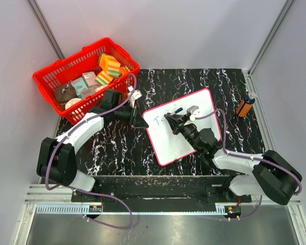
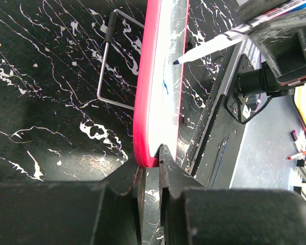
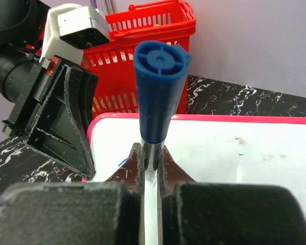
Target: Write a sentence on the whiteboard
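Observation:
The whiteboard [image 1: 186, 138] lies tilted on the black marble table, white with a red-pink rim. My left gripper [image 1: 137, 115] is shut on its left rim; in the left wrist view the jaws [image 2: 152, 157] pinch the rim [image 2: 143, 102] edge-on. My right gripper [image 1: 176, 121] is shut on a white marker with a blue end cap [image 3: 160, 87], held over the board's upper left. The marker tip [image 2: 176, 62] is at the board surface. The sentence is only a short blue stroke like a "T" [image 1: 158, 121], also visible in the left wrist view [image 2: 165, 86].
A red basket [image 1: 56, 76] with sponges and boxes stands at the back left. An orange cylinder [image 1: 245, 106] lies at the far right. A bent wire stand [image 2: 108, 61] is behind the board. Grey walls close the table.

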`<state>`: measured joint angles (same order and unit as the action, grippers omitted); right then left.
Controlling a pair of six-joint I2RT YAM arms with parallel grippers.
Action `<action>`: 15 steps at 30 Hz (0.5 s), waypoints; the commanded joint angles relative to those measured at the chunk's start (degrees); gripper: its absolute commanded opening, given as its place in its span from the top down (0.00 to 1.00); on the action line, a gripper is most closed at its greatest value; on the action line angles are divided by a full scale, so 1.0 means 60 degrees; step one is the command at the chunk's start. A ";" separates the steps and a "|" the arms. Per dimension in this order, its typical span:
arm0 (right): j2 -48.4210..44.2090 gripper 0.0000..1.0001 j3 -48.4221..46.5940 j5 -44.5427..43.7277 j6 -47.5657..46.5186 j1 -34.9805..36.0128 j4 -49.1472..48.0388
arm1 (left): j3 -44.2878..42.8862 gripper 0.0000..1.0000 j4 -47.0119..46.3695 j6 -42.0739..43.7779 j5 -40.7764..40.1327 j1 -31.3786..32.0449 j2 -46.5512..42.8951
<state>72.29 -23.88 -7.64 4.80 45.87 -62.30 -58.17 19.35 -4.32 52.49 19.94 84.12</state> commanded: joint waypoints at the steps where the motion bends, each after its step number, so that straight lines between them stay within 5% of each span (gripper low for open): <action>1: 0.0226 1.00 -0.0371 -0.0207 -0.0097 0.0061 -0.0485 | 0.0379 1.00 0.1345 0.1774 -0.0545 0.0426 0.0292; 15: 0.0373 1.00 -0.0180 0.0203 0.0152 0.0061 -0.0573 | 0.0364 1.00 0.1345 0.1789 -0.0531 0.0426 0.0292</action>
<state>74.22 -23.92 -7.62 5.08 45.87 -63.37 -58.17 19.59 -4.29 52.29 19.94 84.12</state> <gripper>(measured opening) 0.067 0.138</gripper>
